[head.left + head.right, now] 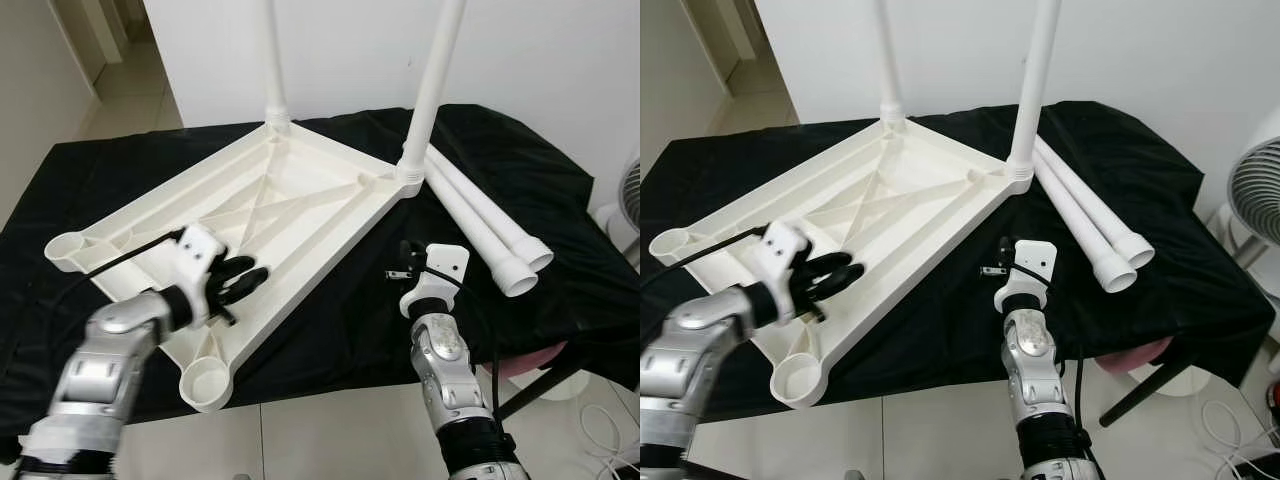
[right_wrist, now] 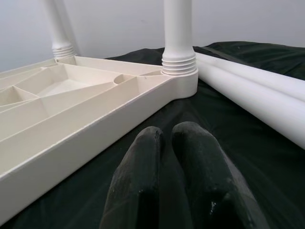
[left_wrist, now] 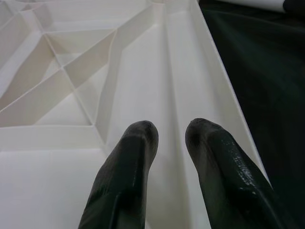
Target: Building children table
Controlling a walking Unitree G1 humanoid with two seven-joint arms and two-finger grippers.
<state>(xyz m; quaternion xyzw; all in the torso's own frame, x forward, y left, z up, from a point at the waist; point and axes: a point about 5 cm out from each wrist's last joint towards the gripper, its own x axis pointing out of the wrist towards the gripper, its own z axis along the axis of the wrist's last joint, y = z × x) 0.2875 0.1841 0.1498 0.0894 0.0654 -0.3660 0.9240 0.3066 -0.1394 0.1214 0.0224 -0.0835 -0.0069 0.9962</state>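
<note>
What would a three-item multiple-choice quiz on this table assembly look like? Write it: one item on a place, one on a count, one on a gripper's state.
1. Where do the two loose white plastic legs lie?
A. on the black cloth, on the robot's right of the tabletop
B. inside the tabletop
C. on the floor

2. How many legs stand upright in the upside-down white ribbed plastic tabletop?
A. none
B. two
C. four

3. How is the left gripper?
A. shut on a leg
B. open over the tabletop's underside
C. resting on the floor

Answers:
1. A, since both tubes rest side by side on the black cloth past the tabletop's right corner.
2. B, since the two far corner sockets each hold a leg and the two near sockets are empty.
3. B, since the left wrist view shows its fingers apart with nothing between them.
</note>
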